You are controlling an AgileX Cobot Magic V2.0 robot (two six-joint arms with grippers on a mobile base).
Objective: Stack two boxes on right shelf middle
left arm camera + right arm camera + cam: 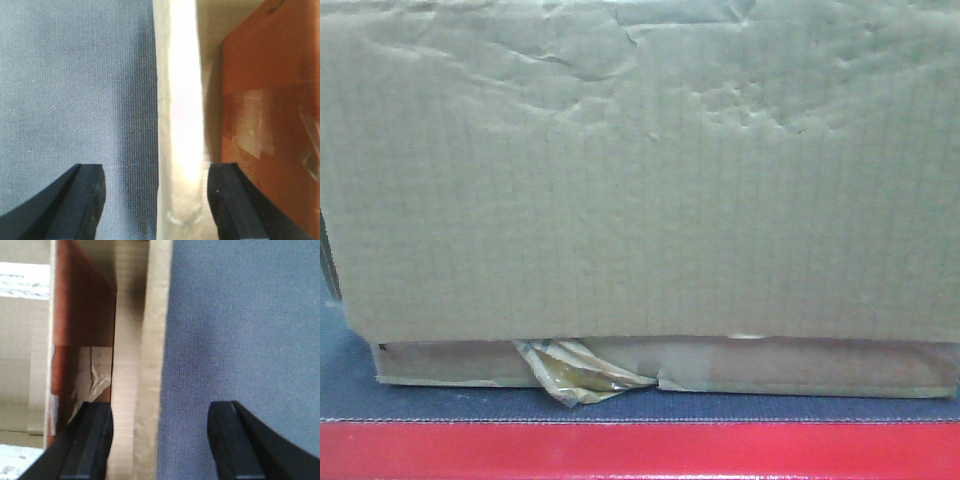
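Observation:
The large box (640,170), brown with a wrinkled face, fills the front view. It rests on the flatter box (800,367), whose brown tape (575,375) peels off at the front. My left gripper (157,200) is open, with a pale cardboard edge (180,125) between its fingers and a brown taped box face (270,125) beside its right finger. Open as well, my right gripper (160,440) has a cardboard edge (145,365) between its fingers and a reddish-brown taped face (82,340) at the left. Which box each edge belongs to I cannot tell. The shelf is out of view.
Both boxes stand on a dark grey platform (440,400) with a red front edge (640,450). Its woven grey-blue surface (65,90) (240,330) lies right beside each gripper's outer finger.

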